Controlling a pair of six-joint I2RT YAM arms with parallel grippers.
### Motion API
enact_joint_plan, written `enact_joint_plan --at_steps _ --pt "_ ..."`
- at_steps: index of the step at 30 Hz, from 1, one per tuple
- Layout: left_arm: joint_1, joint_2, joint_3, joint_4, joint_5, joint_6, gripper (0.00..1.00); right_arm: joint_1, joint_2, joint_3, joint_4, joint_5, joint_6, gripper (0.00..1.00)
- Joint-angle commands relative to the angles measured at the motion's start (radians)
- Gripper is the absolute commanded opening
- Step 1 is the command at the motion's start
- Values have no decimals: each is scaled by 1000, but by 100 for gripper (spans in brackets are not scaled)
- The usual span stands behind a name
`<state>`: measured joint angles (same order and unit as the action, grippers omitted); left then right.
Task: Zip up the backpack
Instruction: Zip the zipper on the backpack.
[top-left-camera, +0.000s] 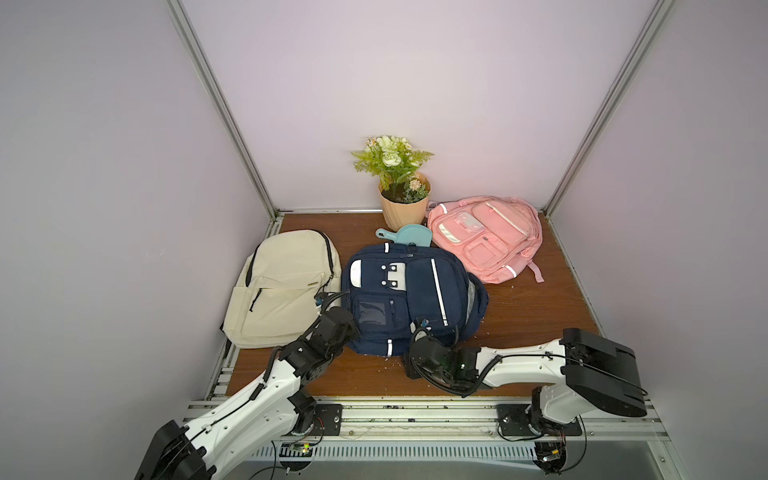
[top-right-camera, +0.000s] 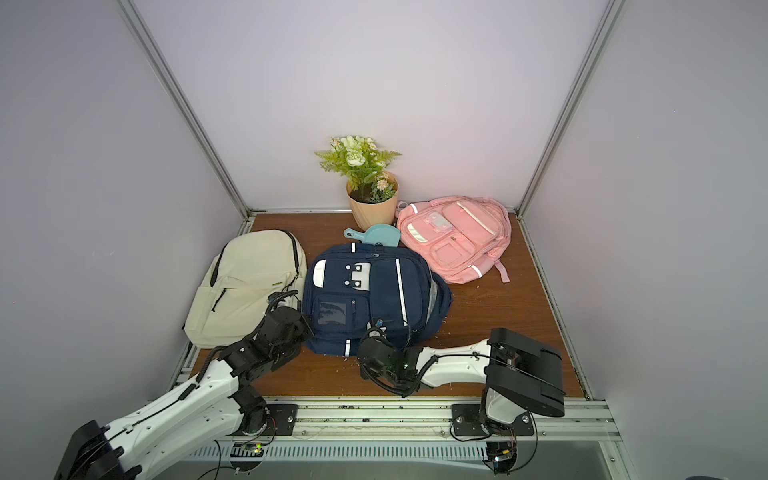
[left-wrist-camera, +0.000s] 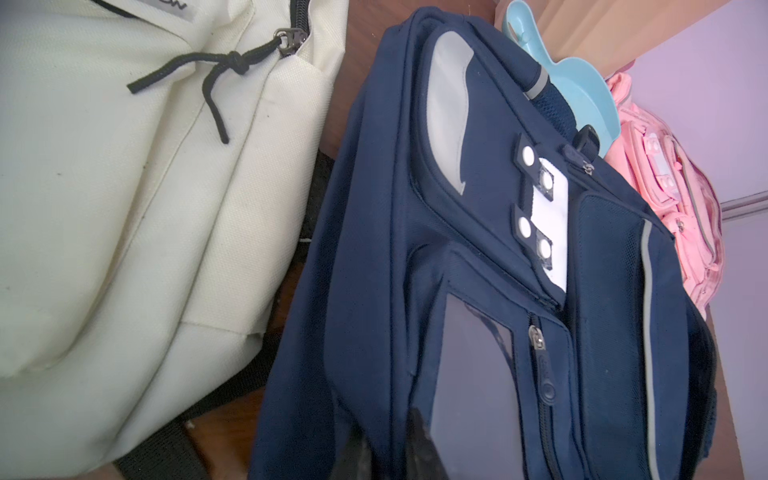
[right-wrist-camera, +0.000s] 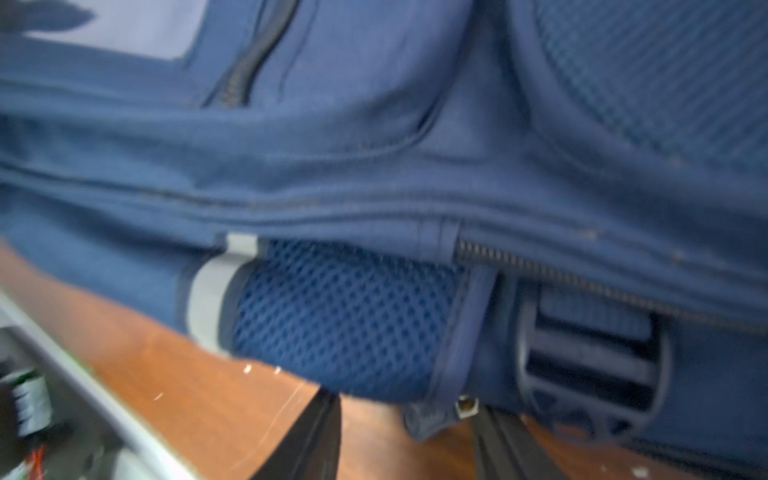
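The navy backpack is matt woven cloth, with open mesh, dull grey reflective strips and a glossy clear window. Left of it, the cream backpack is coarse canvas with a metal zip slider. Behind it, the dustpan is smooth plastic. Under it, the tabletop is scuffed wood grain, faintly shiny.

Counter: brown wood, pale walls on three sides. Navy backpack flat at centre, front face up. Cream backpack just beside it on the left. Pink backpack behind it to the right, close by. Light-blue scoop at the navy pack's far edge, before the potted plant. Left arm ends at the pack's near-left corner. Right arm ends at its near edge.
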<state>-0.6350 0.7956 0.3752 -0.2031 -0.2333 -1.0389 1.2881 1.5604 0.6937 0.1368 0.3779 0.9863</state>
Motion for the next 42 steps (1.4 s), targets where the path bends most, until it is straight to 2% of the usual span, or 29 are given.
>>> enact_joint_plan --at_steps 1,5,11,14,18,22,27,30,33,36,40,42 --pt "-27 -20 46 28 27 -20 8 5 44 50 -167 99 53 47" --pt "-28 -40 47 7 12 -21 8 7 29 45 -247 180 102 40" --pt "-28 -38 47 -21 -22 -29 8 7 -27 3 -237 199 87 19" --pt "-28 -34 75 -69 -74 -38 8 8 -58 -11 -242 195 70 9" --pt "-26 -22 130 -114 -164 15 6 10 -122 -47 -257 191 60 1" --pt "9 44 206 -165 -171 80 0 10 -218 -94 -316 209 79 0" --pt "72 85 258 -200 -152 133 0 -1 -382 -174 -410 284 112 0" --pt "97 82 277 -206 -170 167 0 -53 -464 -226 -399 275 66 0" --pt "130 94 317 -227 -180 201 0 -137 -478 -221 -412 240 -17 0" --pt "188 110 365 -229 -162 240 0 -194 -461 -174 -487 272 -47 0" --pt "314 149 404 -224 -97 275 1 -208 -486 -138 -498 291 -70 0" --pt "369 178 420 -219 -32 275 8 -200 -488 -115 -469 244 -105 0"
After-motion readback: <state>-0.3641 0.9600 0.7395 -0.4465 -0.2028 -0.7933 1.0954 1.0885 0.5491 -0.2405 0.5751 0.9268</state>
